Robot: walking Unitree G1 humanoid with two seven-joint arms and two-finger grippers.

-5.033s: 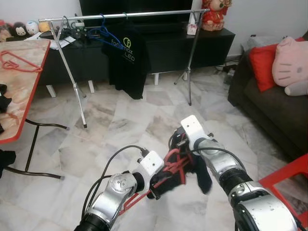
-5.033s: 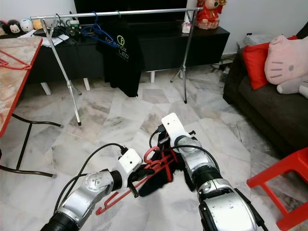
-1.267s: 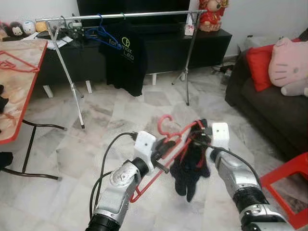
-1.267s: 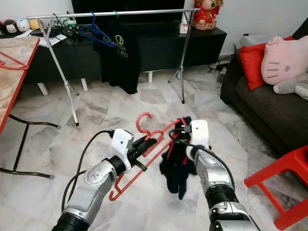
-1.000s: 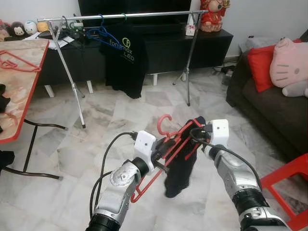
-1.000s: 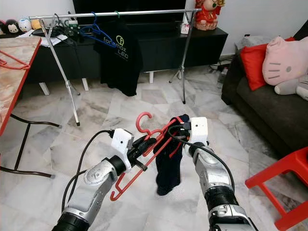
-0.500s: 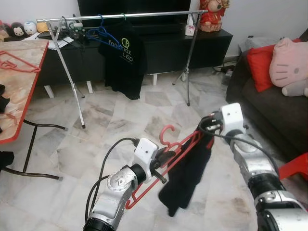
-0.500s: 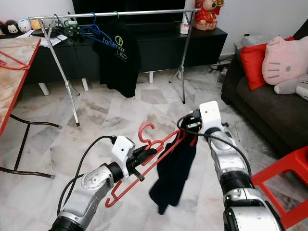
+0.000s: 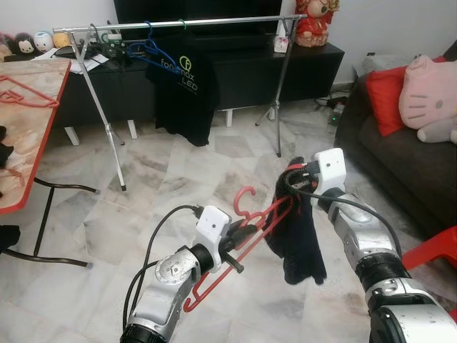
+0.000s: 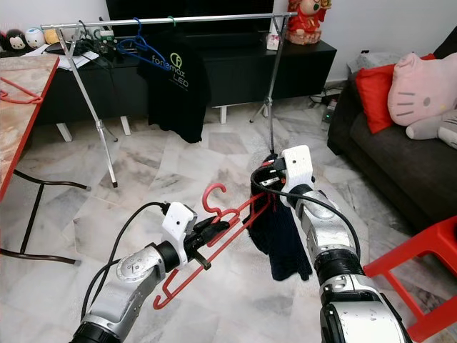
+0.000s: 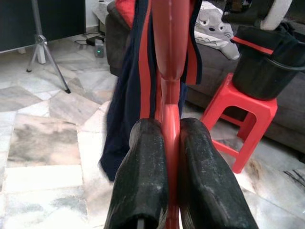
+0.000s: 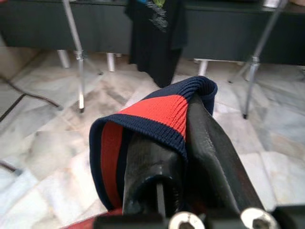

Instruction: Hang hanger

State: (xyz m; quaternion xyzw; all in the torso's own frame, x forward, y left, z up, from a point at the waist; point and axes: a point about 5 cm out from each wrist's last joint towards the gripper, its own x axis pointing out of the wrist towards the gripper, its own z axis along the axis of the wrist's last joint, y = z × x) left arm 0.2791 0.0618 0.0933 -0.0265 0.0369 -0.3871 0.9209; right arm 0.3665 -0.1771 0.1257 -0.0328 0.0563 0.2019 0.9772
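We see the red hanger (image 9: 243,236) held low over the marble floor (image 9: 143,186), tilted, its hook at 12 o'clock. Our left gripper (image 11: 166,157) is clenched on its bar, both fingers pressing the red plastic. At 2 o'clock from it, our right gripper (image 12: 186,138) pinches the red-and-navy collar of a dark garment (image 9: 296,236) that drapes from the hanger's upper end. Toward 11 o'clock stands a metal clothes rack (image 9: 178,23) carrying a black T-shirt (image 9: 184,93) and a blue hanger (image 9: 146,47). A dark sofa (image 9: 400,157) lies at 3 o'clock.
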